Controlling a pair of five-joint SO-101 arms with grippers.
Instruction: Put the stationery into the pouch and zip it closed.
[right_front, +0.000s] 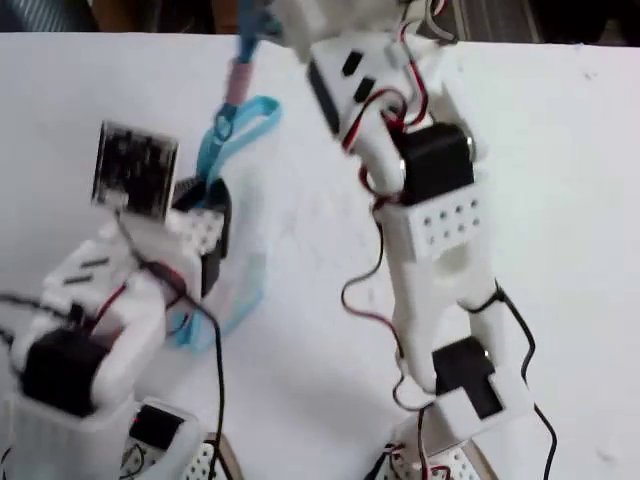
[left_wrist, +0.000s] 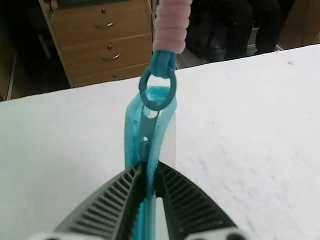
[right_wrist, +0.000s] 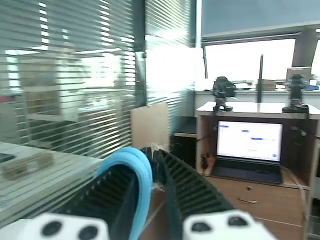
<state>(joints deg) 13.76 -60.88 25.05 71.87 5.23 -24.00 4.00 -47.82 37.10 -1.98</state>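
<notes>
The clear pouch (right_front: 238, 285) with blue trim lies on the white table (right_front: 560, 150). My left gripper (right_front: 207, 192) is shut on its blue zipper edge (left_wrist: 148, 200). In the left wrist view the fingertips (left_wrist: 131, 179) clamp the tape just behind the slider (left_wrist: 146, 121). A blue ring (left_wrist: 157, 90) joins the slider to a pink strap (left_wrist: 170, 22), which runs taut up and away. My right gripper (right_front: 264, 22), at the table's far edge, is shut on the strap's blue loop (right_wrist: 136, 169) and holds it raised. No stationery can be made out.
A small dark board (right_front: 135, 165) sits on the left arm near the pouch. The right arm (right_front: 430, 230) stretches across the table's middle, with red and black cables hanging from it. Wooden drawers (left_wrist: 97, 37) stand beyond the table's far edge.
</notes>
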